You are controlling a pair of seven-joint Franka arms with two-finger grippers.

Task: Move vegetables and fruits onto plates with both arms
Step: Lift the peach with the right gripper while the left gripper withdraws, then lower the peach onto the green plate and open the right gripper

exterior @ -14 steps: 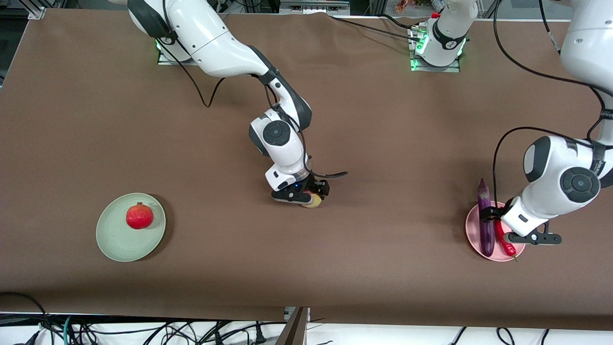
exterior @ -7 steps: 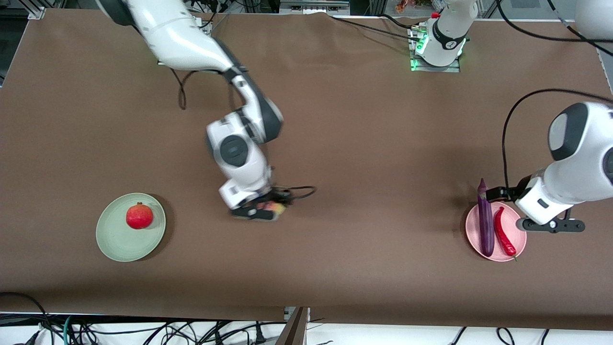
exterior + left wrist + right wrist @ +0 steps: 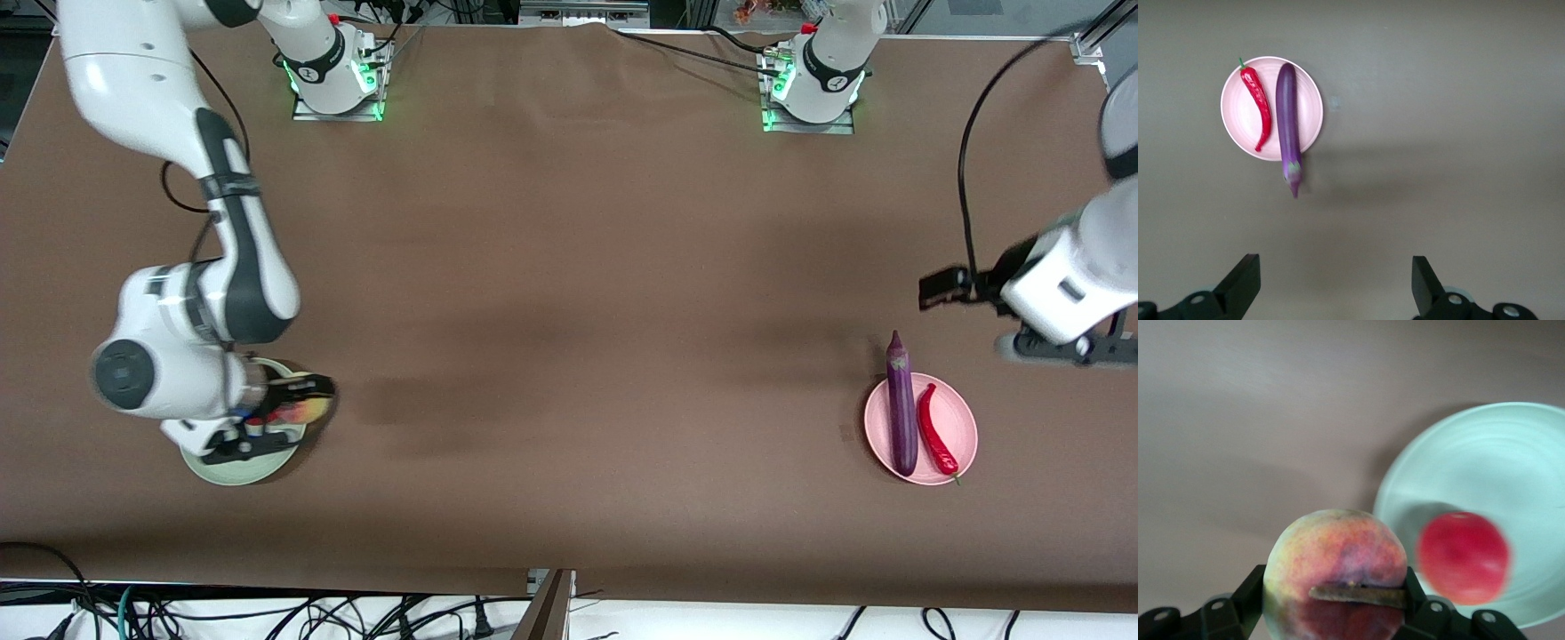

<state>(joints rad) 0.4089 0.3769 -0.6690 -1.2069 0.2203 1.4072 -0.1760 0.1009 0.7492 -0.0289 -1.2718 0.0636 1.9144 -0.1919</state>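
Last fruit drop in hand: right gripper [image 3: 298,402] clamped on the yellowish-pink round peach [image 3: 1336,570], over the 3 o'clock rim of the pale green round plate [image 3: 233,470]; the round red pomegranate [image 3: 1463,557] is on the plate. Pale pink round plate [image 3: 964,433] carries the long glossy purple eggplant [image 3: 901,416] and curved red chili pepper [image 3: 935,431], side by side. Left gripper [image 3: 1335,280] hangs empty with fingers apart, above the table at pink plate's 1 o'clock, still rising; next, lower peach beside pomegranate and release

The white jointed right arm bends low, its black two-finger right gripper [image 3: 1335,600] clamped around a yellowish-pink peach [image 3: 1335,570]; the black left gripper [image 3: 1336,283] hangs raised (fingers spread wide).
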